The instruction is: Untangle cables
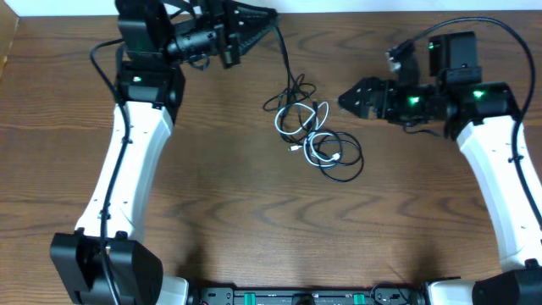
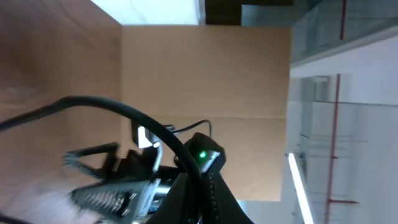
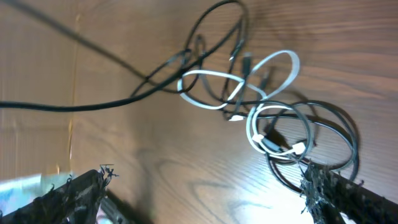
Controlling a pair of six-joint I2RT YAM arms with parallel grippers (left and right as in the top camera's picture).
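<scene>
Over on the left, the left pincer (image 1: pixel 269 19) is raised at the far edge of the tabletop (image 1: pixel 212 186) and clenched. The long black cable (image 1: pixel 284 59) runs straight out of its tip, so I'd say it is pinching that cable partway along. Holding it up and off to the side looks meant to put 1 strand under tension, so it can be followed and drawn out of the knot. From the left wrist camera I mostly see the room, and can't confirm the grip from there.

Following that cable to the right, it drops down to the tabletop and feeds into the tangle (image 1: pixel 315 129), which lies about mid-table between the 2 arms. All 3 cables meet there. The long black one makes a few loose loops on the far side. The white cable (image 3: pixel 208 74) curls in 2 loops through the middle, crossing black strands, with a small plug end lying inside the nearer loop. The shorter black cable (image 3: pixel 352 142) sits as a rounder coil around and under the white one, on the side towards the robot.

Just right of the heap, the right pincer (image 1: pixel 345 100) is released, its jaws spread wide and aimed at the pile but touching nothing. To me it looks poised to pin or pick a loop
</scene>
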